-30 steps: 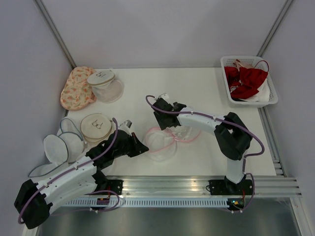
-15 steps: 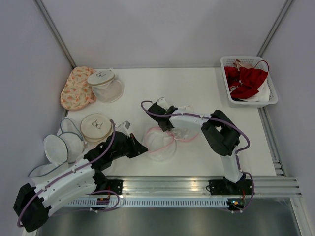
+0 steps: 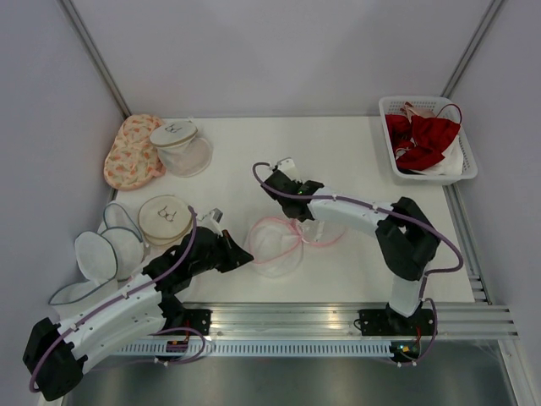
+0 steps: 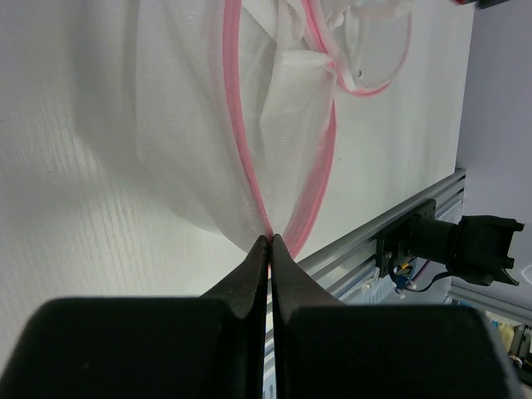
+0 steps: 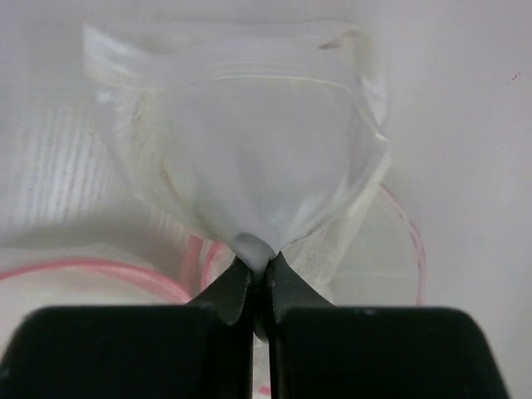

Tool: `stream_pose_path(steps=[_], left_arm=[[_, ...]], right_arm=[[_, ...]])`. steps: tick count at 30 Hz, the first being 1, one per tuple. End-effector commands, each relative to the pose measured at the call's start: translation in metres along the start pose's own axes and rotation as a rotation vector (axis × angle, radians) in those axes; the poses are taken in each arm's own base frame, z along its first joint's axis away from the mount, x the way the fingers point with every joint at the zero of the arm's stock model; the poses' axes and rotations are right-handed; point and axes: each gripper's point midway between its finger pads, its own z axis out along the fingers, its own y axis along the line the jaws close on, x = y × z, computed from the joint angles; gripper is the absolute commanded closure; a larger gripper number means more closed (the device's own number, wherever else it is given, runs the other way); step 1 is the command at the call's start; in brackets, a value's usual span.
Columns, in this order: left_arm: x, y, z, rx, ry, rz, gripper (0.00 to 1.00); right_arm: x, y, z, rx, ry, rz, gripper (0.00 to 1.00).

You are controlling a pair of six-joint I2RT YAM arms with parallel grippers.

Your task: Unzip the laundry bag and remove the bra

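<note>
Laundry bag [image 3: 275, 241] sits mid-table near the front edge, between the two arms. It's slumped flat, long axis roughly left-right along that edge. The pink rim stands as an open loop on the left half. The right half is crumpled translucent mesh with a thinner pink loop trailing right.

Left gripper [image 4: 271, 241]: jaws together, clamped on the pink rim at the bag's left end, mesh fanning away from the tips.

Right gripper [image 5: 259, 270]: jaws together, pinching a bunch of white fabric [image 5: 249, 150] just above the pink rim. Can't tell whether that's bag mesh or bra.

Writing: small marks on the white-topped dome [image 3: 175, 134] and on the tan disc [image 3: 165, 213] at left, too small to read.

Floral pouch [image 3: 131, 152] far left. Basket [image 3: 470, 173] with red garments far right, well apart from the bag.
</note>
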Motion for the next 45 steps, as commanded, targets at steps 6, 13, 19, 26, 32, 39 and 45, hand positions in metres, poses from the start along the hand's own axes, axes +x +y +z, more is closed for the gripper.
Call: stream_pose_path(steps=[6,13,19,26,32,39,45], left_arm=[[-0.005,-0.002,0.000,-0.002,-0.018,-0.018,0.98],[-0.007,-0.008,0.000,0.000,-0.009,-0.003,0.98],[-0.011,-0.012,-0.003,-0.004,-0.012,0.012,0.98],[-0.012,-0.020,-0.002,-0.001,0.012,0.019,0.98],[-0.016,-0.024,-0.004,-0.002,0.009,0.030,0.98],[-0.014,-0.022,-0.002,-0.015,0.020,0.029,0.98],[-0.014,-0.021,-0.001,-0.013,0.015,0.028,0.98]], right_arm=[[-0.092,-0.064,-0.075,-0.193,-0.219,0.338,1.00],[-0.132,-0.175,-0.082,-0.124,-0.340,0.644,1.00],[-0.184,-0.303,-0.100,0.019,-0.495,0.801,1.00],[-0.223,-0.436,-0.124,0.130,-0.656,0.969,1.00],[-0.221,-0.503,-0.122,0.205,-0.686,1.051,1.00],[-0.169,-0.502,-0.024,0.185,-0.486,1.096,1.00],[-0.107,-0.475,0.059,0.197,-0.283,1.114,0.99]])
